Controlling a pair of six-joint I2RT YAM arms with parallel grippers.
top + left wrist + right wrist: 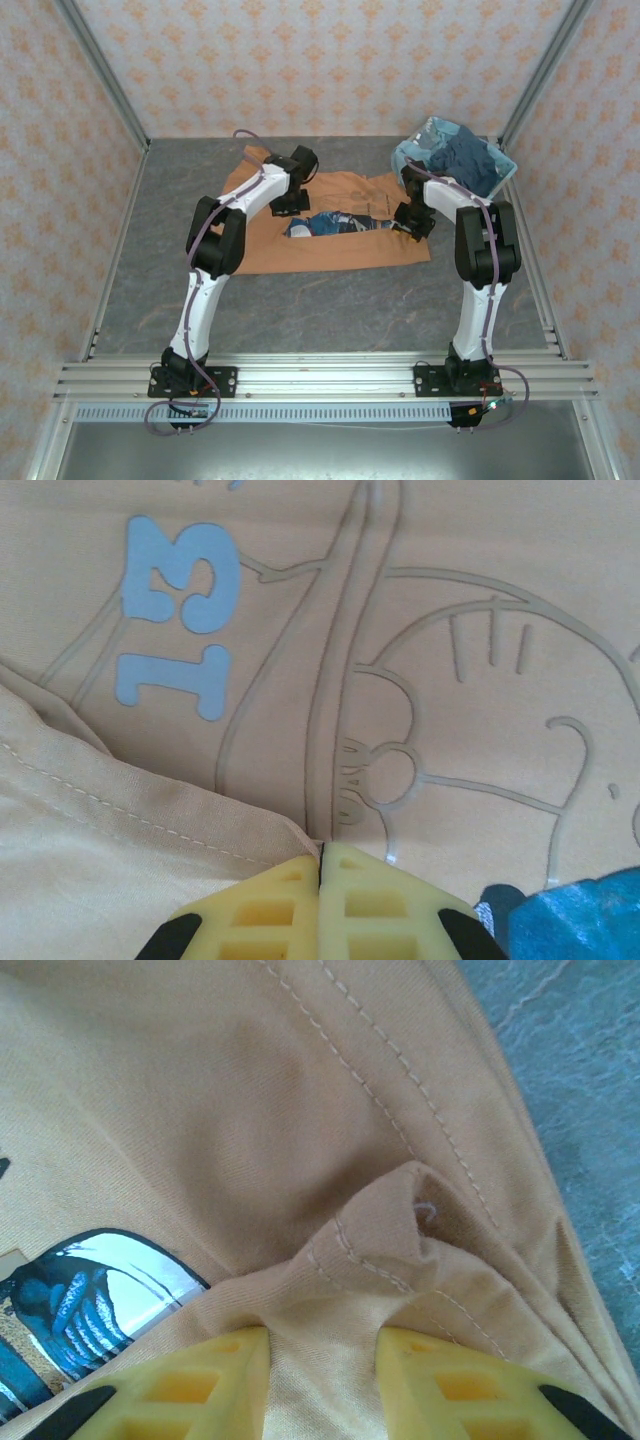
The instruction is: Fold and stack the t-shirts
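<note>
A grey, marble-veined table carries everything; a strip of its surface also shows at the upper right of the right wrist view. A light blue slotted plastic basket sits at its far right corner. Orange-patterned wallpapered walls enclose the table, and ribbed aluminium rails run along the near edge.

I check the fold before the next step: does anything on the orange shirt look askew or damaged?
Yes. The hem of the shirt is bunched into a pucker between the fingers of the right gripper, not lying flat, and a small loose thread sticks out there. No tear shows.
</note>
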